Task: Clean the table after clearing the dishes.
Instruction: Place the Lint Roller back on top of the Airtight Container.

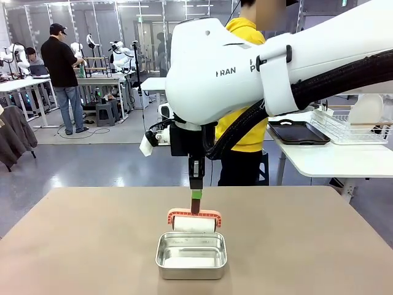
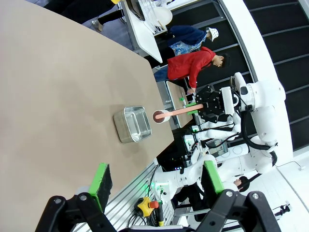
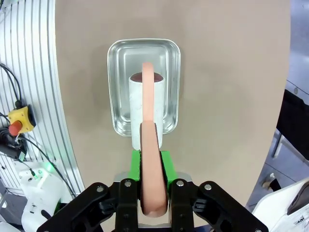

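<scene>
The bench [image 1: 319,246] is matt tan, smooth and even, without shine. The pan [image 1: 191,255] is bright brushed steel, its inner walls mirror-like. The roller [image 1: 194,224] has a white, soft-looking sleeve and a smooth matt pink plastic handle. The arm [image 1: 295,67] wears glossy white plastic shells. The fingers [image 3: 166,166] carry matt green pads on black hard parts.

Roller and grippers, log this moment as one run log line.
right gripper: shut on roller handle | roller: over steel pan | left gripper: open, holding nothing | table: dishes gone

Steel pan [image 1: 191,255] mid-table [image 1: 319,246], bare tabletop around
</scene>
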`<act>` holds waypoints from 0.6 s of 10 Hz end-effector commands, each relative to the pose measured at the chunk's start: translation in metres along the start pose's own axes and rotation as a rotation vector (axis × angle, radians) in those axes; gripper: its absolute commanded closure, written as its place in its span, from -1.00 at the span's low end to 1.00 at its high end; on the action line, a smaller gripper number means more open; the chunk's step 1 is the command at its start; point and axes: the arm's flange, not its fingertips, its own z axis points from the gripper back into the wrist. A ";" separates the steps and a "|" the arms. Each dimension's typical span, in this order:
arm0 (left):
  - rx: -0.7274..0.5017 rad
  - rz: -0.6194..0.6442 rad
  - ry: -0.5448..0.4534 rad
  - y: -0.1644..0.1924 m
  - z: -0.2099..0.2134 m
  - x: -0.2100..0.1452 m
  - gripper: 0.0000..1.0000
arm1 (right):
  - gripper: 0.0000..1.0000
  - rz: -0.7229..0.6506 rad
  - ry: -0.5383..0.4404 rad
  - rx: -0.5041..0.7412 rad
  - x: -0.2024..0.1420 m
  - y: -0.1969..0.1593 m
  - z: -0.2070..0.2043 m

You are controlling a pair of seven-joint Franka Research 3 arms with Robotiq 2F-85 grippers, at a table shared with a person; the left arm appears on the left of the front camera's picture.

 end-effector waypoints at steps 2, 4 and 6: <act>-0.009 -0.004 -0.007 -0.001 0.002 -0.001 -0.90 | 0.58 0.009 -0.013 -0.018 -0.002 0.000 0.008; -0.009 -0.004 -0.007 -0.001 0.002 -0.001 -0.90 | 0.58 -0.002 -0.008 -0.007 0.000 -0.002 0.005; -0.009 -0.004 -0.007 -0.001 0.002 -0.001 -0.90 | 0.58 -0.068 0.059 0.046 0.011 -0.013 -0.019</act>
